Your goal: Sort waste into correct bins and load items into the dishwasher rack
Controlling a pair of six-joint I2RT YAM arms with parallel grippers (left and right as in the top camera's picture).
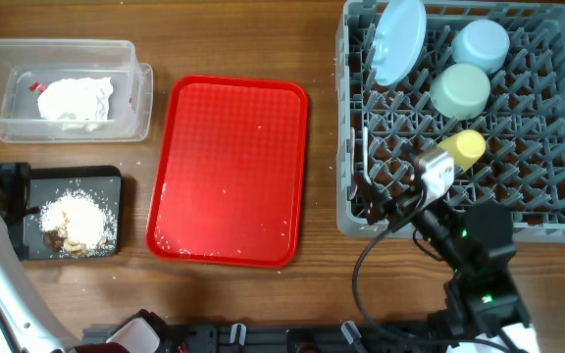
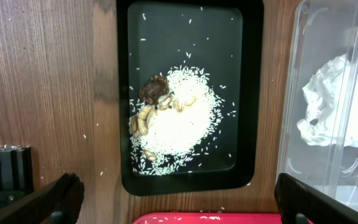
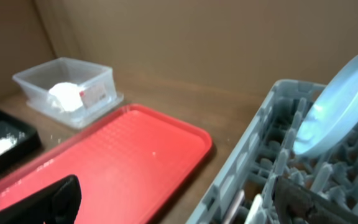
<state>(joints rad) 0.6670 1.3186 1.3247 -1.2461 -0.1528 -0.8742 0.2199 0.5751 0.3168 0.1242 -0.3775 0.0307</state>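
Observation:
The grey dishwasher rack (image 1: 557, 211) holds a pale blue plate (image 1: 400, 39) on edge, a pale blue bowl (image 1: 481, 44), a mint green bowl (image 1: 461, 88) and a yellow cup (image 1: 464, 147). White utensil handles (image 3: 253, 208) stick up at its left side. The clear box (image 1: 135, 108) contains the napkin (image 1: 75, 98) and the red-and-white wrapper (image 1: 35, 86). Food scraps and pale crumbs (image 2: 166, 118) lie in the black tray (image 2: 185, 183). My left gripper (image 2: 178, 186) hangs open over that tray, holding nothing. My right gripper (image 3: 178, 186) is open and empty at the rack's front-left corner.
The red serving tray (image 1: 229, 172) lies between the bins and the rack, with a few crumbs on it. Loose grains dot the wood around the black tray. Arm bases and cables run along the front table edge.

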